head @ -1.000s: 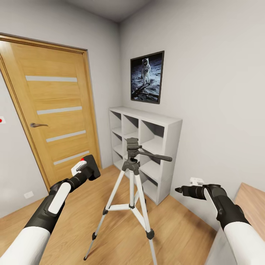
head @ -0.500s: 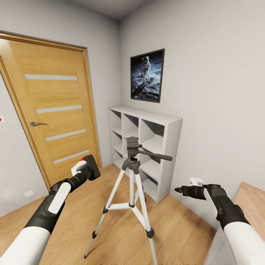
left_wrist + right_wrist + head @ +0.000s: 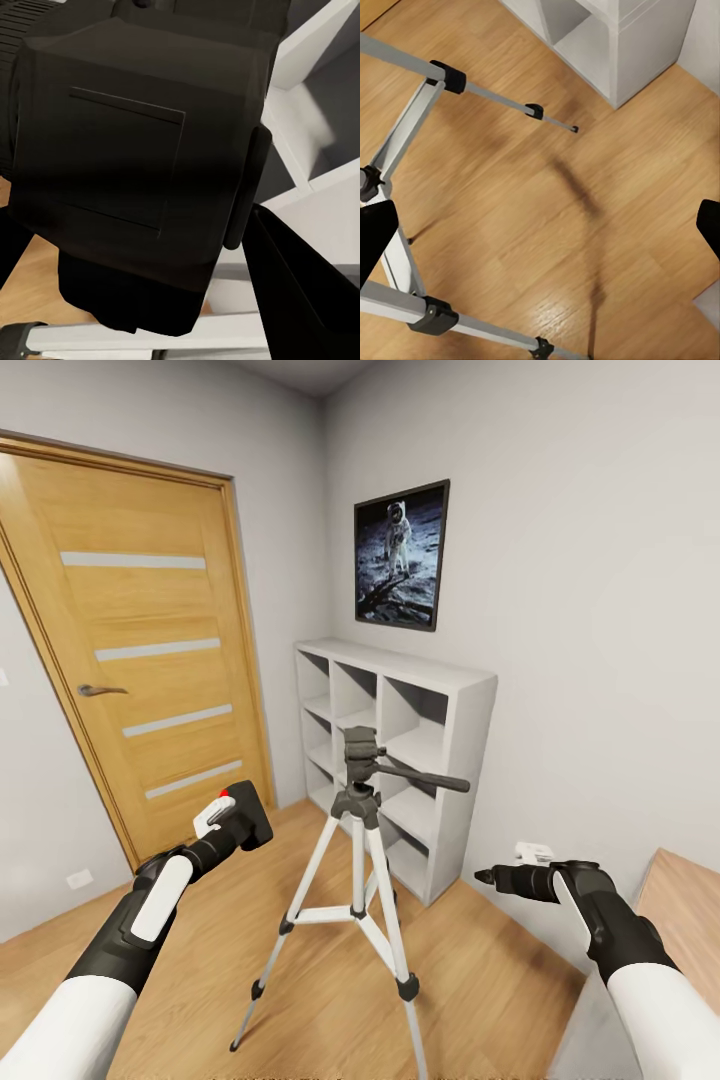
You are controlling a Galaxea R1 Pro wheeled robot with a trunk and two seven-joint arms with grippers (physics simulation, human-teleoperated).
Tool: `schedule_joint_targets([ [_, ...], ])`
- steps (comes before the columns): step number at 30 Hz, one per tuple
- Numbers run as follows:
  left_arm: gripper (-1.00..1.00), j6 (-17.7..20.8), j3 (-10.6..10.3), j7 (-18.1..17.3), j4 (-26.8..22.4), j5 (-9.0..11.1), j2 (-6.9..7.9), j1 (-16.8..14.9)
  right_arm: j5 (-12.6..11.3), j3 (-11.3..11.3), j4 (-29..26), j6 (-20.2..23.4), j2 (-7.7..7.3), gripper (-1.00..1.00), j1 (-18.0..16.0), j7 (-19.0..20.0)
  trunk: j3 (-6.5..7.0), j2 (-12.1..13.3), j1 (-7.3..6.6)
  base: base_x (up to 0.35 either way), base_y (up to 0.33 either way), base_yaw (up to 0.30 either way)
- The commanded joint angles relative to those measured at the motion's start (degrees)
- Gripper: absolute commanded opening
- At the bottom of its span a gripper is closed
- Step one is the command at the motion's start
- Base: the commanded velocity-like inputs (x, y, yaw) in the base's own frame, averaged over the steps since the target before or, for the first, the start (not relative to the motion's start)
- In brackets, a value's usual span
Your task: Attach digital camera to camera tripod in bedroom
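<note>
Clearly the left jaws clamp the digital camera [image 3: 250,815]; the right jaws stand apart, empty.

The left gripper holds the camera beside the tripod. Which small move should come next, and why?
Probably raise the left gripper and carry the digital camera rightward over the camera tripod. The camera sits lower than the tripod head and to its left, apart from it, and the head's top is bare. The right gripper holds nothing and seems wide open.

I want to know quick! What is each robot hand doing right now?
Left gripper: closed on the digital camera.
Right gripper: open and holding nothing, its fingers spread apart above the floor.
</note>
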Motion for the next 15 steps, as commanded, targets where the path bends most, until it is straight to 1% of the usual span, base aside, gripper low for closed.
schedule_joint_targets([
  [1,-1.00,0.28,0.02,0.34,-0.11,0.59,0.00,-0.05,-0.26,-0.10,-0.05,0.35,0.02,1.00,-0.05,0.05,-0.23,-0.15,0.04,0.000,0.000,0.000],
  [15,-1.00,0.28,0.02,0.34,-0.11,0.56,0.00,-0.05,-0.23,-0.08,-0.05,0.33,0.12,1.00,-0.05,0.02,-1.49,-0.15,0.04,0.000,0.000,0.000],
])
